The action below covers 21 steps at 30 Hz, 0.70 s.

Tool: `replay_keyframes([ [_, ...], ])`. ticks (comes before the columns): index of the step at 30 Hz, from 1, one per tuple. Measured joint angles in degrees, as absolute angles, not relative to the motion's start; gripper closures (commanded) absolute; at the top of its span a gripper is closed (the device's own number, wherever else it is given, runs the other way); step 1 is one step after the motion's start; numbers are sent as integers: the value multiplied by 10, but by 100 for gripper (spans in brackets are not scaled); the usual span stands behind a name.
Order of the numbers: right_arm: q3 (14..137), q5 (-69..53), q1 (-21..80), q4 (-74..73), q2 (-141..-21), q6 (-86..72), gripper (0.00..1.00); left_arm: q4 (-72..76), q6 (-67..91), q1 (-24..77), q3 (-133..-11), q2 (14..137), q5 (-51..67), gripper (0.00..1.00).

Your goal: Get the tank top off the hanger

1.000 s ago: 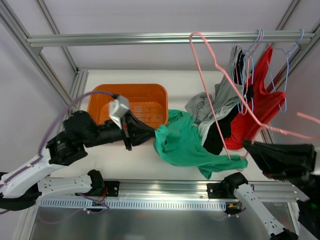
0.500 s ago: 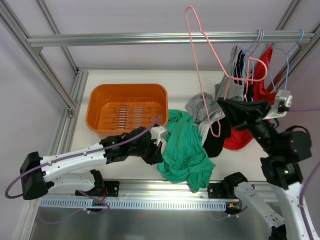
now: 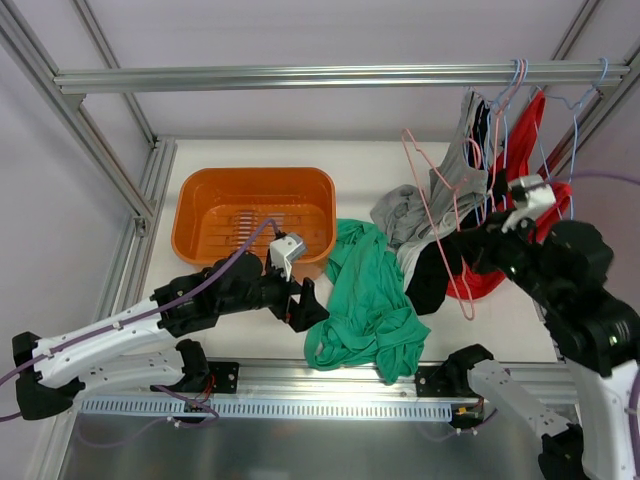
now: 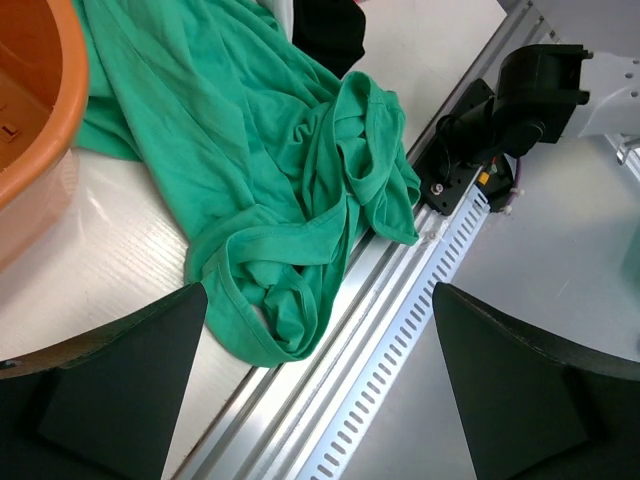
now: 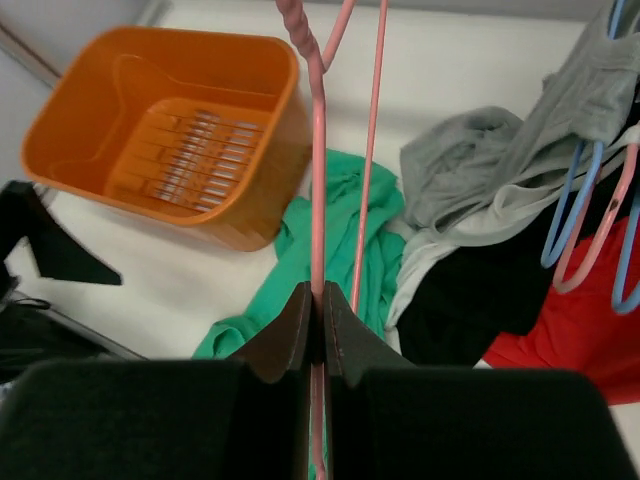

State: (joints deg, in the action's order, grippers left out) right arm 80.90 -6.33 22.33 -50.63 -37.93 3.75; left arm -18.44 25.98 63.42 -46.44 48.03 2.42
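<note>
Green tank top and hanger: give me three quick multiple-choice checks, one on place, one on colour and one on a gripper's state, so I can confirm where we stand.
1. The green tank top lies:
A. inside the orange basket
B. on the table beside the basket
C. over the top rail

2. The hanger in the right gripper is:
A. blue
B. pink
C. white

3. The left gripper is:
A. open, holding nothing
B. shut on the tank top
C. shut on the basket

Answers:
1 B: the top view shows it heaped on the table, outside the basket.
2 B: the right wrist view shows pink wire pinched between the fingers.
3 A: the left wrist view shows its fingers spread wide above the cloth.
</note>
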Motion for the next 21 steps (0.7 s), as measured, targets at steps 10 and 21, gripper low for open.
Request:
replay_keyframes([
  [10,1022,64,223,-534,-655,57,100,-217,251,634,-478,506,24,1],
  [21,1170,60,159,-524,-839,44,100,-226,255,634,-476,489,23,1],
])
